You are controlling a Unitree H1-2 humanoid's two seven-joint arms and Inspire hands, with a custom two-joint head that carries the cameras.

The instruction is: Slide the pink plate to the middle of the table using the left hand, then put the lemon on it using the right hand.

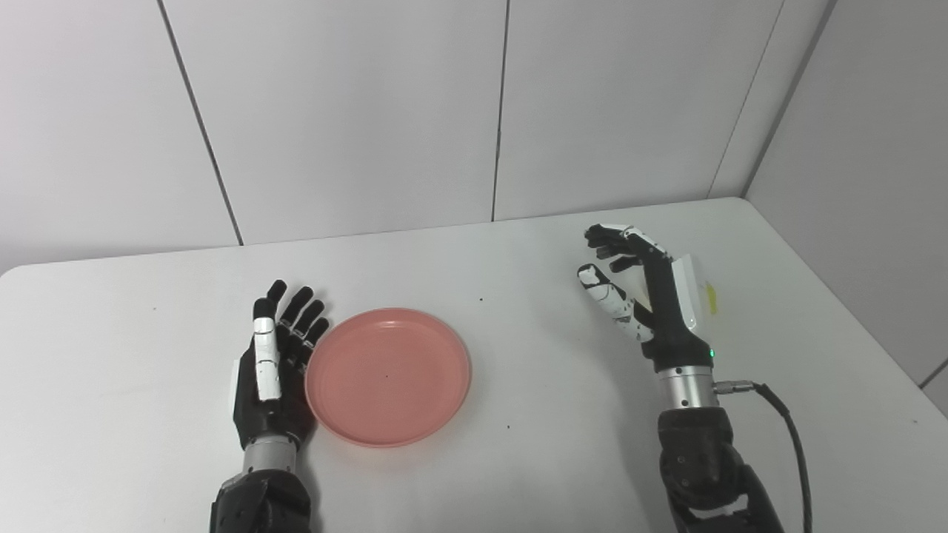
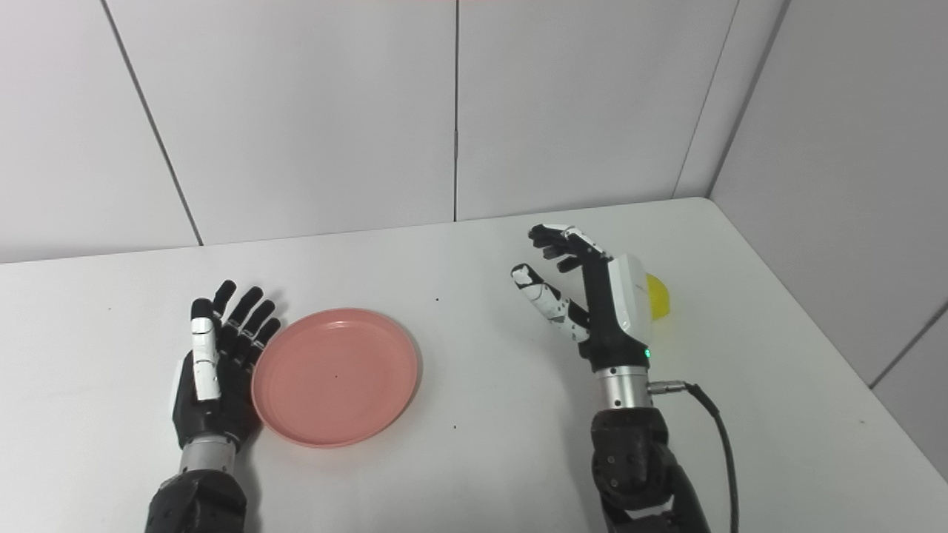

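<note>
The pink plate (image 1: 388,375) lies flat on the white table (image 1: 518,444), left of centre. My left hand (image 1: 275,363) stands open with its fingers straight, its palm side against the plate's left rim. My right hand (image 2: 585,296) is raised on the right, open with fingers spread and nothing in it. The yellow lemon (image 2: 656,297) rests on the table just behind and to the right of that hand; the hand's white back hides most of the lemon. In the left eye view only a thin yellow sliver of the lemon (image 1: 711,297) shows.
Grey wall panels (image 1: 474,111) close off the table's back and right sides. A black cable (image 2: 722,437) runs from my right wrist down along the forearm. The table's right edge (image 2: 852,370) slants close to the right arm.
</note>
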